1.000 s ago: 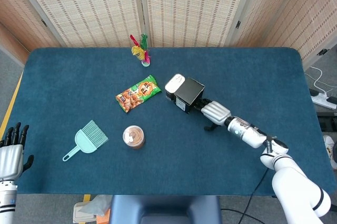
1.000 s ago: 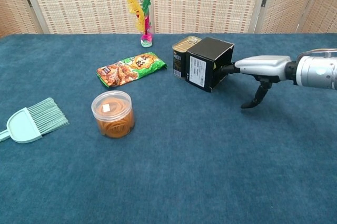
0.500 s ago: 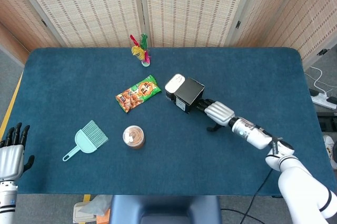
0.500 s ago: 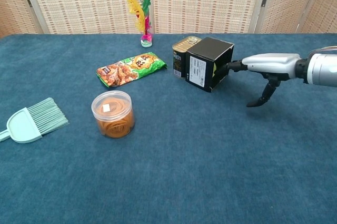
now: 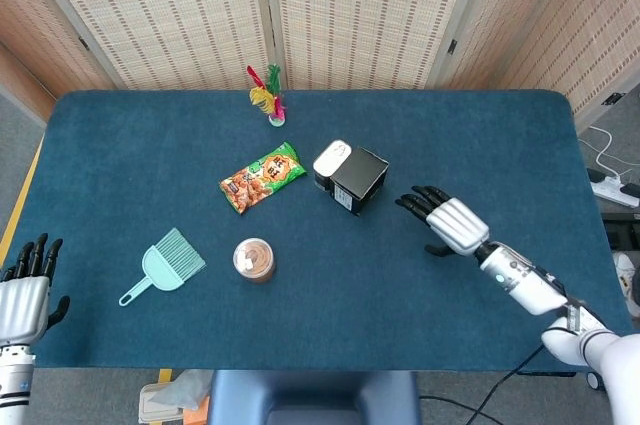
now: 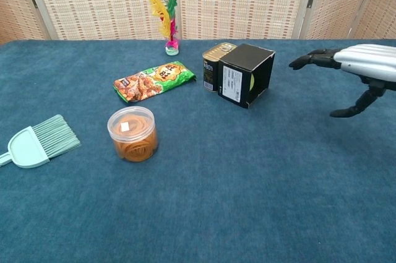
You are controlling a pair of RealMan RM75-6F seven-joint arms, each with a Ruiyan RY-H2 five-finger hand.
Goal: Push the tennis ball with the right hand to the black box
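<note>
**Right hand clear of the black box, ball just showing inside**

We see the right hand (image 5: 447, 222) raised above the blue table (image 5: 120, 145), set apart from the black box (image 5: 360, 179) on its open side; its fingers are spread and extended towards the box, the thumb hangs down, and it holds nothing. In the chest view the same hand (image 6: 356, 65) hovers off the cloth, its dark fingertips (image 6: 303, 60) pointing at the box (image 6: 246, 73) with a plain gap between them. The box lies on its side, its mouth facing the hand; a sliver of yellow-green, the tennis ball (image 6: 254, 81), shows just within that mouth, most of it hidden by the box wall. A tin can (image 6: 213, 65) stands touching the box on the far-left side; a green snack bag (image 6: 154, 81) lies further left; a feathered shuttlecock (image 6: 166, 18) stands near the table's back edge. Nearer us sit a clear round tub (image 6: 131, 133) and a mint hand brush (image 6: 37, 144), well apart. The left hand (image 5: 25, 290) hovers over the table's near left corner, fingers apart and level, empty.
</note>
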